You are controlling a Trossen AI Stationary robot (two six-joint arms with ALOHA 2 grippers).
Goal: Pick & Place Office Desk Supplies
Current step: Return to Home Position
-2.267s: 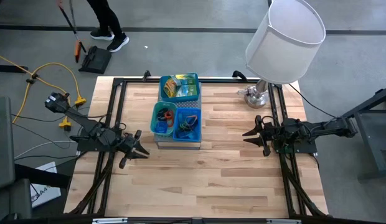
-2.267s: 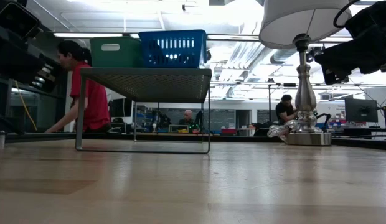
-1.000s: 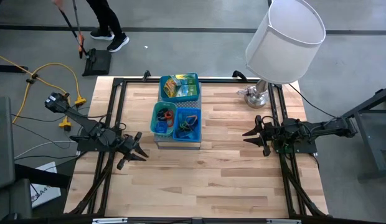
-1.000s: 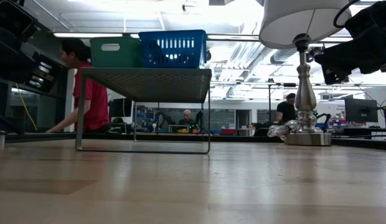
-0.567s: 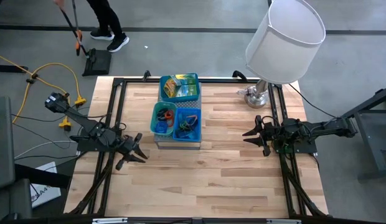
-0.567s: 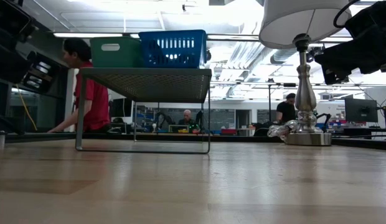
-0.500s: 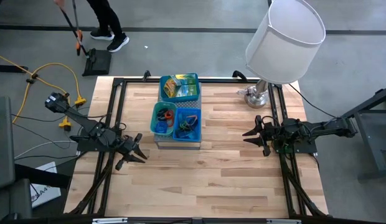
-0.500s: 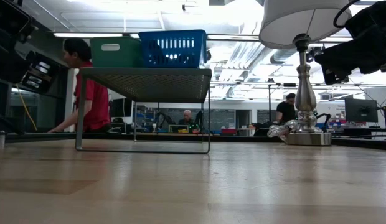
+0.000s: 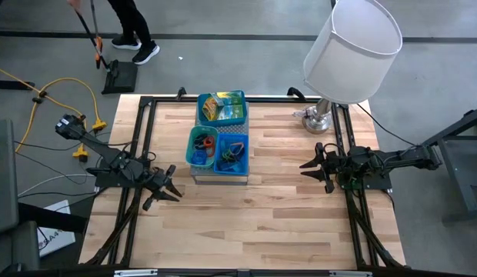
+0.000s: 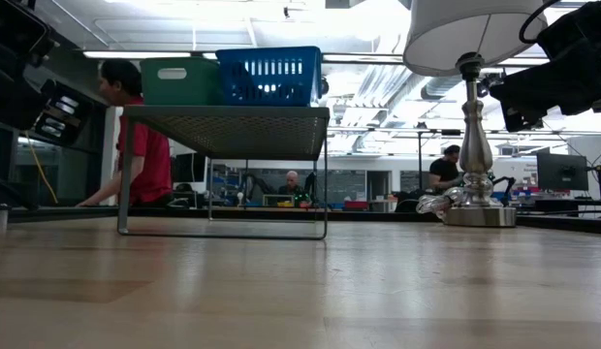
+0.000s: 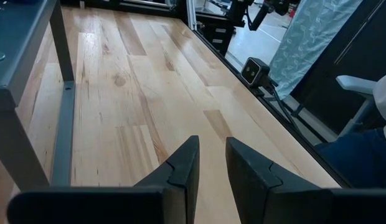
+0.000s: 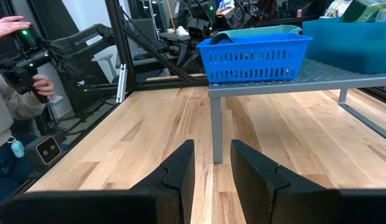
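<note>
The office desk supplies lie in three small baskets on a grey perforated stand (image 9: 220, 175) at the table's far middle. Yellow-green packets (image 9: 221, 108) fill the far teal basket. Scissors and other small supplies lie in the near-left teal basket. Loop clips (image 9: 232, 154) lie in the blue basket (image 12: 255, 55). My left gripper (image 9: 169, 187) hovers at the table's left side, left of the stand, open with nothing between its fingers (image 11: 211, 163). My right gripper (image 9: 306, 167) hovers at the right side, pointing toward the stand, open and empty (image 12: 213, 163).
A lamp with a big white shade (image 9: 352, 48) stands on a metal base (image 9: 317, 119) at the far right corner, close behind my right arm. Bare wood (image 9: 246, 223) stretches across the near half of the table. People move in the room beyond (image 10: 141, 136).
</note>
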